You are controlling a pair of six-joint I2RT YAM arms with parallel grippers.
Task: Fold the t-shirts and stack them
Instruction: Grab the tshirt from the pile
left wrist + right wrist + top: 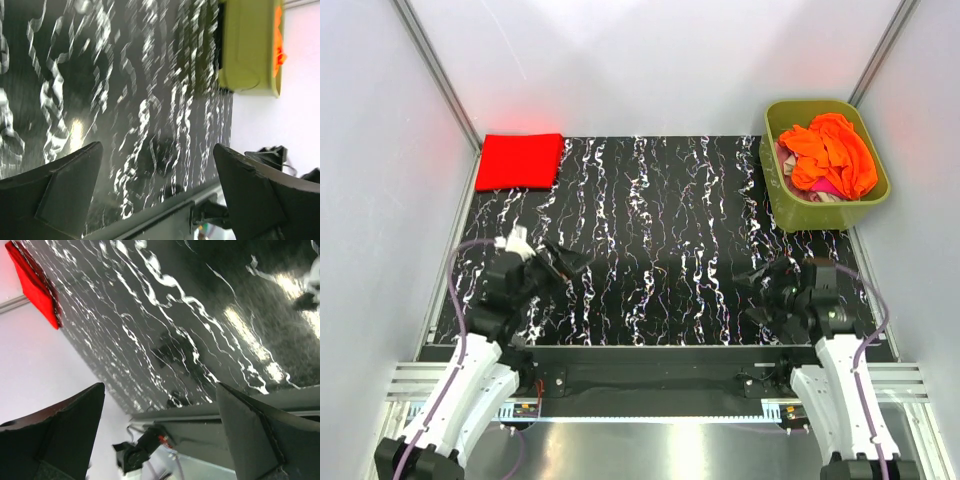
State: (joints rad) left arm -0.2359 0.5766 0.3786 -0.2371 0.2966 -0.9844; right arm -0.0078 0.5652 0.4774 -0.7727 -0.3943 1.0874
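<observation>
Red t-shirt (520, 161) folded; left tool (563, 262) & right tool (754, 288) spread, empty; nxt prob right reaches orange t-shirt (832, 152) in tub (820, 213).

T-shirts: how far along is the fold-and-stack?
Done: one red shirt lies folded at the far left corner of the mat. In hand: nothing; the left gripper and right gripper are both open and empty, low near their bases. Left: the orange shirt sits crumpled in the green tub with pink cloth under it, none of it folded or stacked.
</observation>
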